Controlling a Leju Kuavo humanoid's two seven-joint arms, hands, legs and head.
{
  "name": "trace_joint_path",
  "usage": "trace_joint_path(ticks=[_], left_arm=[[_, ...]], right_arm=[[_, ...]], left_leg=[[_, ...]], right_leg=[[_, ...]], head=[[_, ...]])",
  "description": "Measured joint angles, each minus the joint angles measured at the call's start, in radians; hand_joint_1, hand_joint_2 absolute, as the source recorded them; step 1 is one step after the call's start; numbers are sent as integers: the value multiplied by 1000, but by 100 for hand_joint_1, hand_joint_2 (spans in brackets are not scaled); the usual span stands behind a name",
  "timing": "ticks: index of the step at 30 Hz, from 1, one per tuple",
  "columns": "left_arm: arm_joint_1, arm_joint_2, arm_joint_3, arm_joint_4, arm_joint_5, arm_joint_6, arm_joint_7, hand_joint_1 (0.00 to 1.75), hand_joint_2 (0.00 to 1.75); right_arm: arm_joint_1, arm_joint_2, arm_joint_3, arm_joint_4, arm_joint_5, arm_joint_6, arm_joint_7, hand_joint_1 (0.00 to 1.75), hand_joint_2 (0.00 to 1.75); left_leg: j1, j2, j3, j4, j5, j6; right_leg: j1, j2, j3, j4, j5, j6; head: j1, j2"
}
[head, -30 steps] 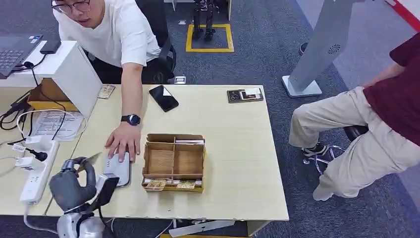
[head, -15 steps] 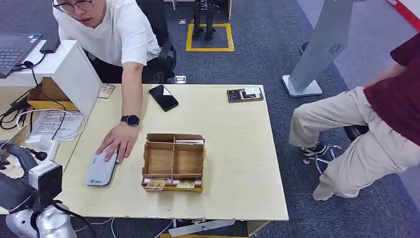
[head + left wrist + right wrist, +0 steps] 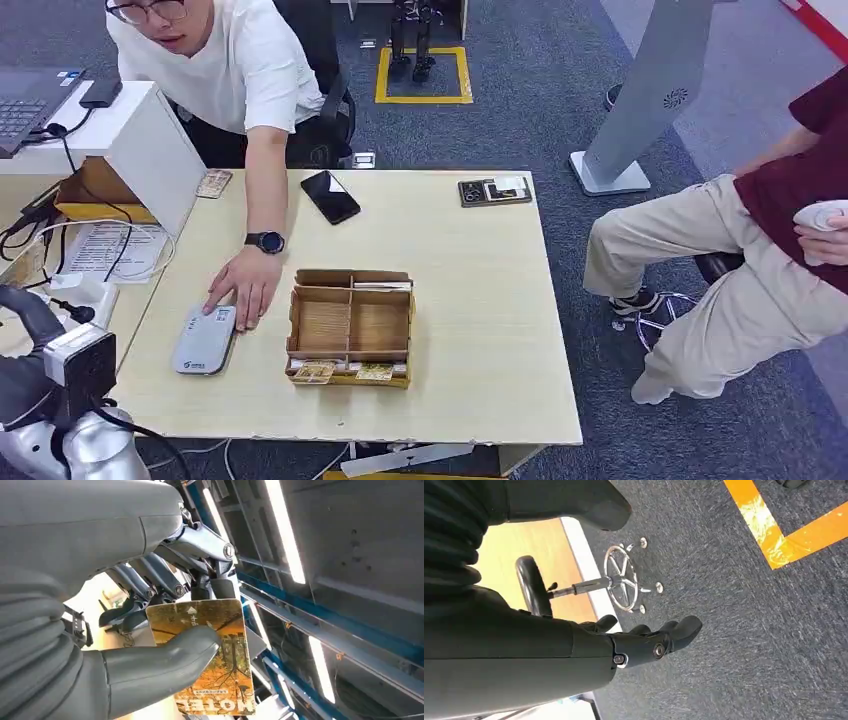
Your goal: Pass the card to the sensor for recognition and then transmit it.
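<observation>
My left hand [image 3: 150, 650] pinches a yellow-orange hotel card [image 3: 226, 672] with a tree picture, the thumb [image 3: 165, 655] pressed on its face. In the head view that hand [image 3: 30, 325] hangs off the table's left side, over the power strip. The grey card sensor [image 3: 203, 340] lies flat on the wooden table [image 3: 480, 330], left of a wooden compartment box [image 3: 351, 325]. A person's hand [image 3: 243, 290] rests on the sensor's far edge. My right hand [image 3: 646, 640] hangs over the carpet, fingers loosely apart, holding nothing.
A black phone [image 3: 330, 197] and a small tray [image 3: 494, 191] lie at the table's far side. A white power strip [image 3: 78, 320] with cables sits left of the table. A seated person [image 3: 760, 250] is at the right. A stool base [image 3: 621, 585] stands near my right hand.
My left hand has drawn back leftward with the card, from beside the sensor to past the table's left edge. The person slid the sensor a little to the left.
</observation>
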State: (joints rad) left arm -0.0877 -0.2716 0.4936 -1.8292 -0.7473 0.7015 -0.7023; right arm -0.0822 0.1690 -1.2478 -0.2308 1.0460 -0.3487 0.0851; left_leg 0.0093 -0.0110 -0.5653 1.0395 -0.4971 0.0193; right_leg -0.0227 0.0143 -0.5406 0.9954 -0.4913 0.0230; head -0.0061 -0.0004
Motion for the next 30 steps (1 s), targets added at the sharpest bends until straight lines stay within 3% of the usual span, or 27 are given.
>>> trace_joint_path(ticks=[16, 20, 23, 30], left_arm=[[-2, 0, -14, 0, -16, 0, 4, 175, 175], [-9, 6, -43, 28, -77, -1, 1, 175, 175], [-22, 5, -89, 93, -241, -3, 3, 175, 175], [-37, 5, -134, 161, -266, -3, 13, 175, 175]], right_arm=[[0, 0, 0, 0, 2, 0, 0, 0, 175], [-1, 0, 4, 1, -1, 1, -1, 0, 175], [-3, 0, 13, 2, 4, 9, 3, 0, 175], [-3, 0, 27, 3, 5, 13, 6, 0, 175]], left_leg=[[0, 0, 0, 0, 0, 0], [0, 0, 0, 0, 0, 0], [0, 0, -1, 0, 0, 0], [0, 4, -2, 0, 0, -1]], right_leg=[[0, 0, 0, 0, 0, 0], [0, -1, -3, 0, 0, 0], [0, 0, -2, 0, 0, 0], [0, 4, -4, 0, 2, -1]], head=[[0, 0], [-1, 0], [0, 0], [-1, 0]])
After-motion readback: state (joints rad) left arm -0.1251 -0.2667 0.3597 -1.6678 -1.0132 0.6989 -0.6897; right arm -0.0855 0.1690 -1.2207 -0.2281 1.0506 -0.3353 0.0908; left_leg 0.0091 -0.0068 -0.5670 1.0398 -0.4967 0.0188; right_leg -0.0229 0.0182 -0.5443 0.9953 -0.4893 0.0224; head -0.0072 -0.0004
